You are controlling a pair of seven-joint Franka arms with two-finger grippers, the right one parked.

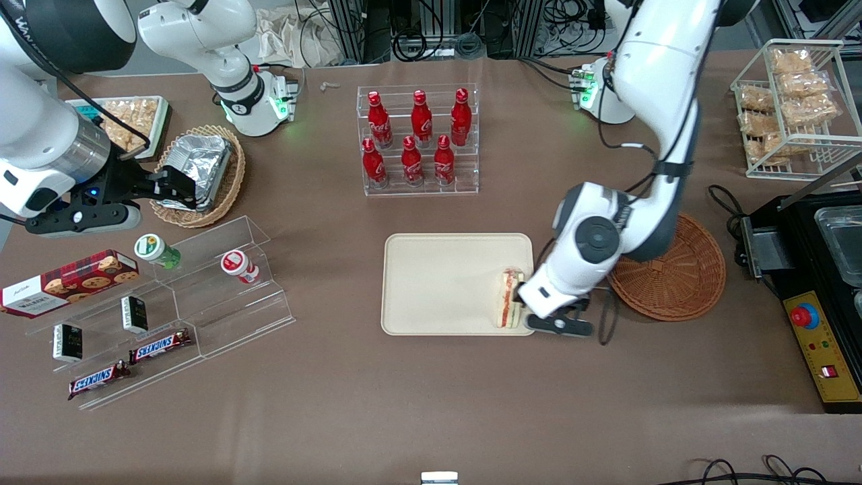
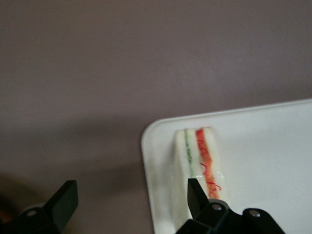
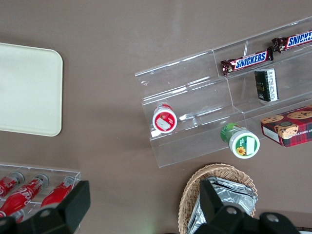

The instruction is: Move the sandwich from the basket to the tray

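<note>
Sandwich (image 1: 510,298) stands on its edge on the tray (image 1: 444,283), close to the rim that faces the empty basket (image 1: 680,283). The gripper (image 2: 131,195) is well above that corner with its fingers spread wide and holding nothing, one fingertip (image 2: 194,192) just beside the bread. Soft and light, the wedge would likely squash or tip easily, so any regrasp should pinch gently across the flat bread faces

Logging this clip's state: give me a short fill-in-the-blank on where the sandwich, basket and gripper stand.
1. The sandwich rests on the ____.
2. The reddish-brown basket holds ____ sandwiches.
3. The gripper over the tray's edge has its fingers ____.

Missing words: tray; no; open
</note>
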